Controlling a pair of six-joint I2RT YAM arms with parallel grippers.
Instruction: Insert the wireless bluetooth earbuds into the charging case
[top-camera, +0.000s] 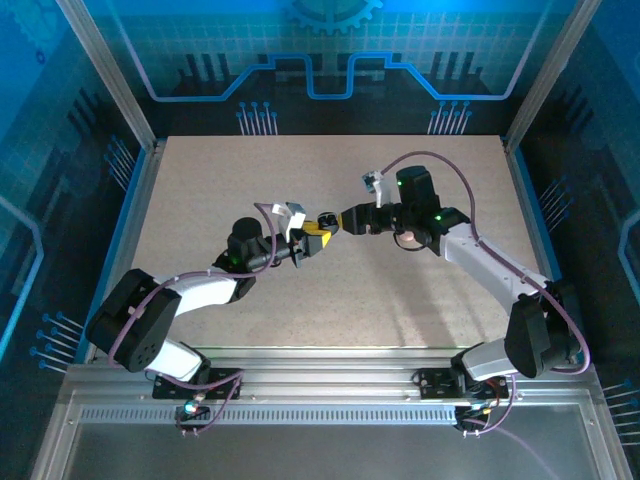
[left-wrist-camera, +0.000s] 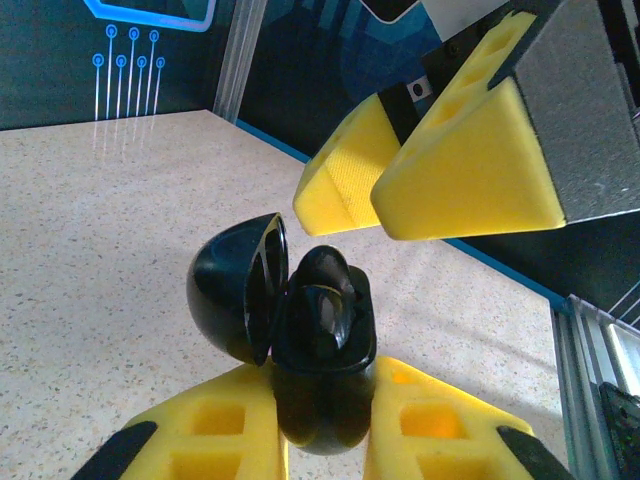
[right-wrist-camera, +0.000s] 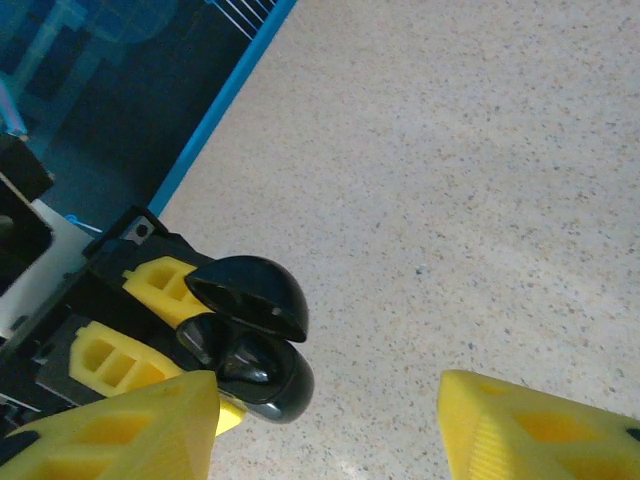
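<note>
A black charging case (left-wrist-camera: 322, 385) is held upright above the table, my left gripper (left-wrist-camera: 325, 430) shut on its lower half. Its lid (left-wrist-camera: 232, 292) stands open to the left. A glossy black earbud (left-wrist-camera: 332, 292) sits in the case and sticks up from it. My right gripper (right-wrist-camera: 325, 425) is open with nothing between its yellow fingers (left-wrist-camera: 460, 170), which hang just above and beyond the case. In the right wrist view the case (right-wrist-camera: 270, 385) with its lid (right-wrist-camera: 250, 288) lies by the left finger. From above, both grippers meet at the case (top-camera: 327, 221) mid-table.
A small pale round object (top-camera: 408, 239) lies on the speckled table (top-camera: 250, 180) under my right arm's wrist. Blue-edged walls and metal posts (top-camera: 135, 110) enclose the table on the left, back and right.
</note>
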